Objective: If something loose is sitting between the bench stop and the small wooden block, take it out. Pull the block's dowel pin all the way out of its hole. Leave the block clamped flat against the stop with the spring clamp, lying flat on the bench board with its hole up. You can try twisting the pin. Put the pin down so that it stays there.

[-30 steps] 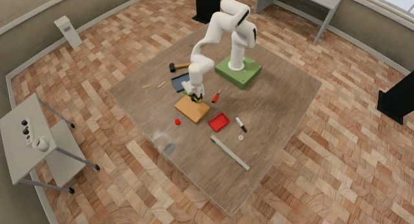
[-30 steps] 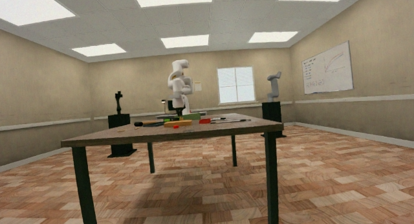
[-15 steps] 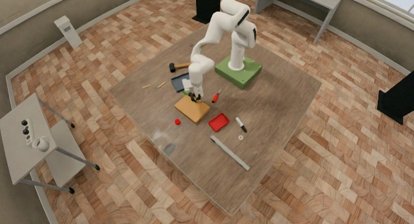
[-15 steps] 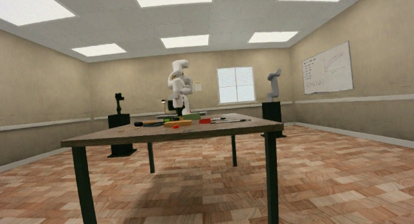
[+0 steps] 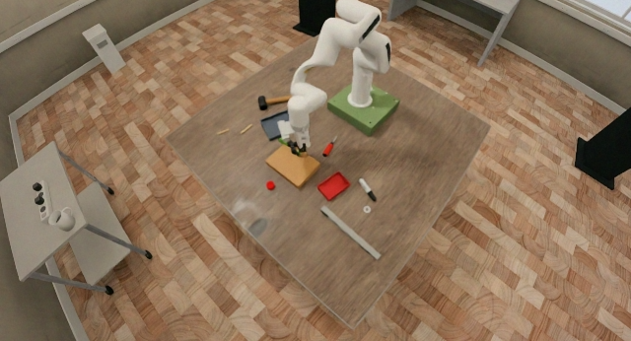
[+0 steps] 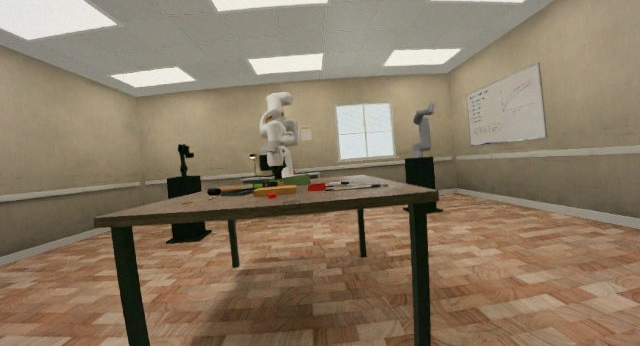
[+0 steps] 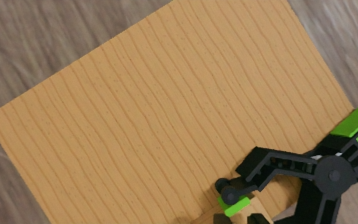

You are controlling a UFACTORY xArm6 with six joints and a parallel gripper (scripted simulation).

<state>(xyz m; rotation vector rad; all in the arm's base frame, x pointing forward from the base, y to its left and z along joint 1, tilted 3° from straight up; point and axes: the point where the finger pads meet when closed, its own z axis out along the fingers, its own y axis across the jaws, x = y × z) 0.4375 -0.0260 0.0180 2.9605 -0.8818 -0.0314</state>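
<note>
The tan bench board [image 5: 292,166] lies mid-table and fills the wrist view [image 7: 170,115]. A black and green spring clamp [image 7: 310,170] grips the small wooden block [image 7: 252,200] at the board's edge; only part of the block shows at the bottom edge. My gripper [image 5: 299,150] points straight down onto the block, beside the clamp [image 5: 286,142]. Its fingers are shut on the dowel pin, which is hidden under my wrist. Only the fingertips peek in at the bottom of the wrist view. The bench stop and any loose piece are out of sight.
Around the board are a red screwdriver [image 5: 329,147], a red tray [image 5: 333,185], a red cap [image 5: 270,185], a marker [image 5: 367,189], a washer [image 5: 367,209], a grey bar [image 5: 350,232], a dark tray [image 5: 274,124], a mallet [image 5: 272,102] and two loose dowels [image 5: 245,128].
</note>
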